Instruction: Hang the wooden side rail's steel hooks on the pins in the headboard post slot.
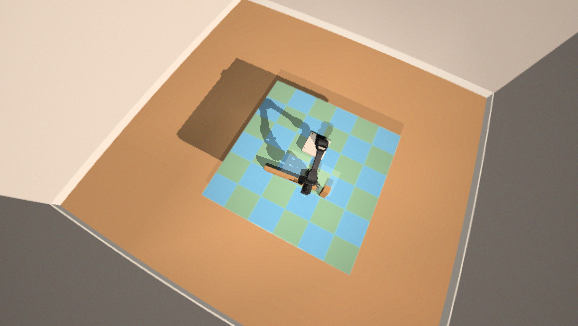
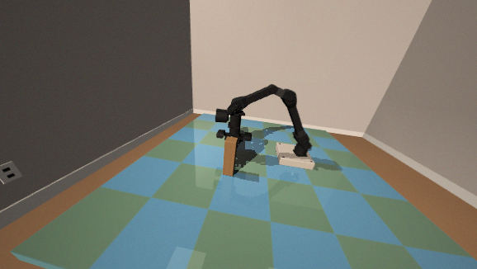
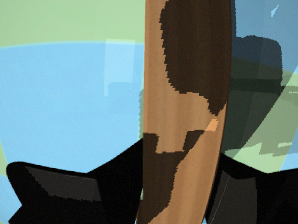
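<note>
The wooden side rail (image 1: 281, 172) (image 3: 187, 112) lies along the mat in the top view and runs upright through the wrist view. My gripper (image 1: 307, 183) (image 2: 233, 137) (image 3: 168, 144) is shut on the rail, one finger on each side. The wooden headboard post (image 1: 325, 191) (image 2: 229, 158) stands upright just beyond the gripper, at the rail's right end in the top view. In the exterior view the post hides the rail behind it. The steel hooks, the slot and the pins cannot be made out, so I cannot tell whether the hooks sit on the pins. Whether the far end touches the table is unclear.
The arm's pale base plate (image 1: 311, 145) (image 2: 295, 162) lies to one side of the rail and post, with the arm arching over from it. The checkered blue and green mat (image 1: 291, 224) (image 2: 239, 231) lies beneath everything. Dark arm shadows fall near the rail.
</note>
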You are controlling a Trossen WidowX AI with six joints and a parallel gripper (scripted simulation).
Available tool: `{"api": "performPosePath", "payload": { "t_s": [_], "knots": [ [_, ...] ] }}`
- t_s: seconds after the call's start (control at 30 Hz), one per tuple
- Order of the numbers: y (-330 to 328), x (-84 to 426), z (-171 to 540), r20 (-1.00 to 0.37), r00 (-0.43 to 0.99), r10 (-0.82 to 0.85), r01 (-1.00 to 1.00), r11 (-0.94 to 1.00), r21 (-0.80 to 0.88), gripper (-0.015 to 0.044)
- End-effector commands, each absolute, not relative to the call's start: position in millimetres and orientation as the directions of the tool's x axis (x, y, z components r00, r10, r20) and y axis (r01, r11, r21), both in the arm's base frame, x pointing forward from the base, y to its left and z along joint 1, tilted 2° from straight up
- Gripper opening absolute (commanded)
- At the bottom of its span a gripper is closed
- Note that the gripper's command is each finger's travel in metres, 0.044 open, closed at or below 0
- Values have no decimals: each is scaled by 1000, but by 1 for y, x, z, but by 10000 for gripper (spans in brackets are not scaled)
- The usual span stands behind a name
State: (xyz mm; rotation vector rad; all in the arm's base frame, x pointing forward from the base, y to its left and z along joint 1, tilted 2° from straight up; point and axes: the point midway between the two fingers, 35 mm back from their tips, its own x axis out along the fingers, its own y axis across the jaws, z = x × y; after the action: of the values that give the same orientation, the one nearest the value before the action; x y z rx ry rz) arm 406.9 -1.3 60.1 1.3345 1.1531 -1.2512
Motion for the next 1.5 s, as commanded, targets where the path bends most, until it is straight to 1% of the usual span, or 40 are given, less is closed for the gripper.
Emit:
{"api": "performPosePath", "payload": {
  "t_s": [0.0, 1.47],
  "knots": [
    [0, 410, 65, -998, 50, 33, 992, -118, 46, 0],
    [5, 410, 65, -998, 50, 34, 992, -118, 46, 0]
  ]
}}
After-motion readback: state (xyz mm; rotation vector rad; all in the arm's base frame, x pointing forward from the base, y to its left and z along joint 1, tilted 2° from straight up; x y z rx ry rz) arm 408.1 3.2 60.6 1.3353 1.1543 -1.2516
